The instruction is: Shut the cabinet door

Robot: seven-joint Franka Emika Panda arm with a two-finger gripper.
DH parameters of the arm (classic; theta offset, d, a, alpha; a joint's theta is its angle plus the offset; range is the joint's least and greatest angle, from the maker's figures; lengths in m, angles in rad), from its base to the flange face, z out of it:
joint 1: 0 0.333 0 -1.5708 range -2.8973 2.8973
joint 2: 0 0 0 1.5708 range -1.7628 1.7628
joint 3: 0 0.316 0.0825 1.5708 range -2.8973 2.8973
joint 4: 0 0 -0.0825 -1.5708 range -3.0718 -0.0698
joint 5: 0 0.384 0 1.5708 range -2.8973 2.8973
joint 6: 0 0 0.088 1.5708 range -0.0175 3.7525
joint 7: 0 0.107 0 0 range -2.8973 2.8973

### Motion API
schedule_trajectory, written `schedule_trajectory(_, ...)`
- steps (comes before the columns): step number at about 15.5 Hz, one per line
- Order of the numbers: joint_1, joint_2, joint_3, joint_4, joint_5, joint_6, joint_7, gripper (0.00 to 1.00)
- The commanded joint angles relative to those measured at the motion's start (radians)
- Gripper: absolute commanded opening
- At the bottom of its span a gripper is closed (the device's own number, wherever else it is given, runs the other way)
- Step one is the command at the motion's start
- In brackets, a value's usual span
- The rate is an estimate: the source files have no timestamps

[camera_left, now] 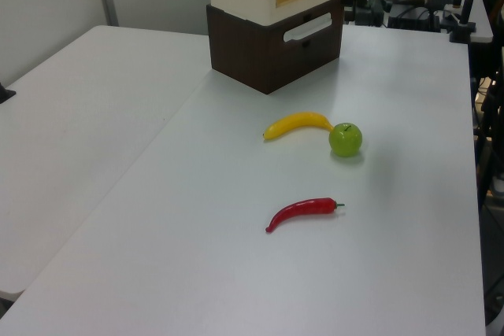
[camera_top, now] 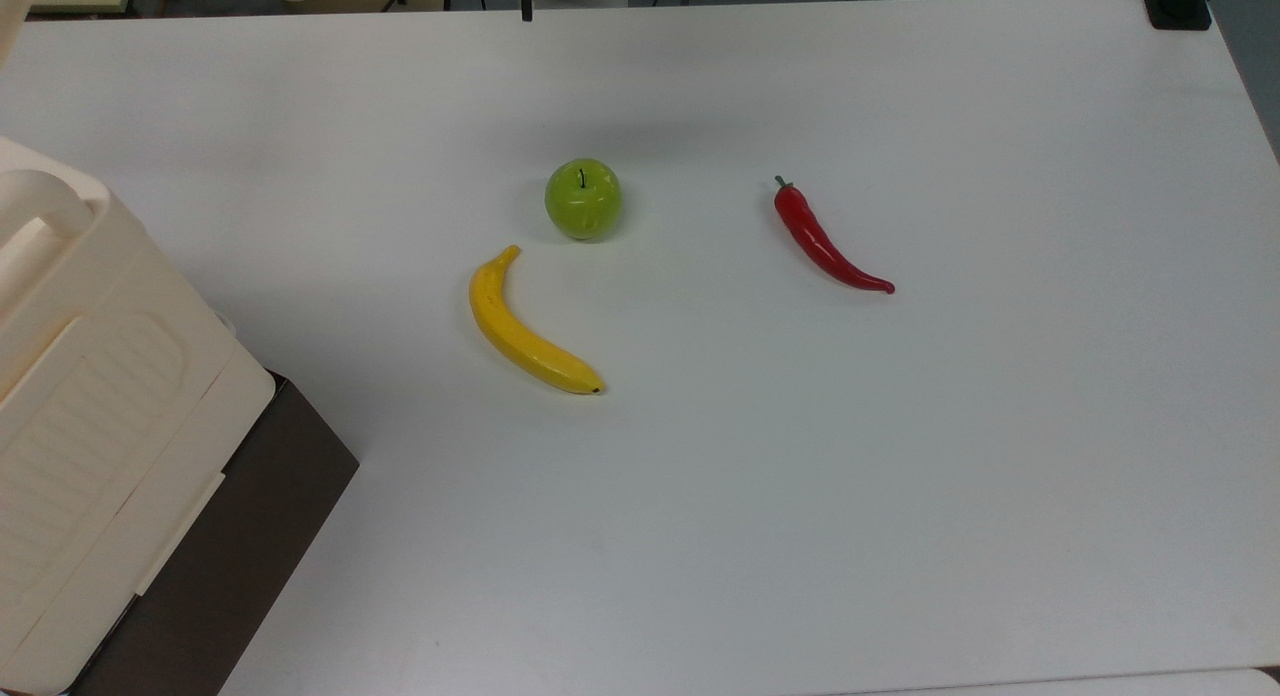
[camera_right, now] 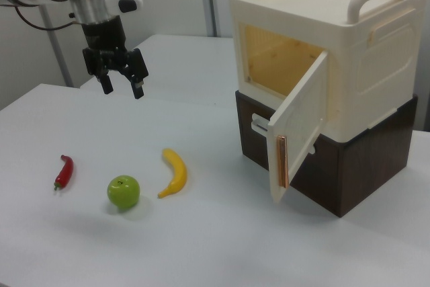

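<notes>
Cream cabinet (camera_right: 336,72) on a dark brown base (camera_right: 349,166), standing on the white table (camera_right: 222,247) at the right view's right, well apart from the gripper (camera_right: 121,85). Cabinet door (camera_right: 295,132) swung open toward the right view's left, yellowish interior exposed. Hanging above the table near the right view's upper left, high over the fruit, fingers spread fully, gripping and touching nothing. Below, near one another: yellow banana (camera_right: 175,173), red chilli pepper (camera_right: 63,171), green apple (camera_right: 123,191), the apple between pepper and banana.
</notes>
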Motion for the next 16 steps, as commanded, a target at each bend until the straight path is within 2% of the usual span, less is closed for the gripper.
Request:
schedule_trajectory(1, -0.025, -0.05, -0.003, -0.039, 0.002, 0.014, -0.002, 1.0)
schedule_trajectory(12, -0.03, -0.035, -0.005, -0.033, -0.002, 0.017, 0.01, 1.0)
schedule_trajectory(13, -0.031, -0.036, -0.005, -0.033, -0.004, 0.015, 0.007, 0.94)
schedule_trajectory(14, -0.036, -0.038, -0.005, -0.033, -0.004, 0.009, 0.002, 0.78)
schedule_trajectory(15, -0.047, -0.041, -0.005, -0.033, -0.001, 0.009, -0.001, 0.53)
schedule_trajectory(16, -0.048, -0.043, -0.005, -0.033, 0.001, 0.009, -0.001, 0.34)
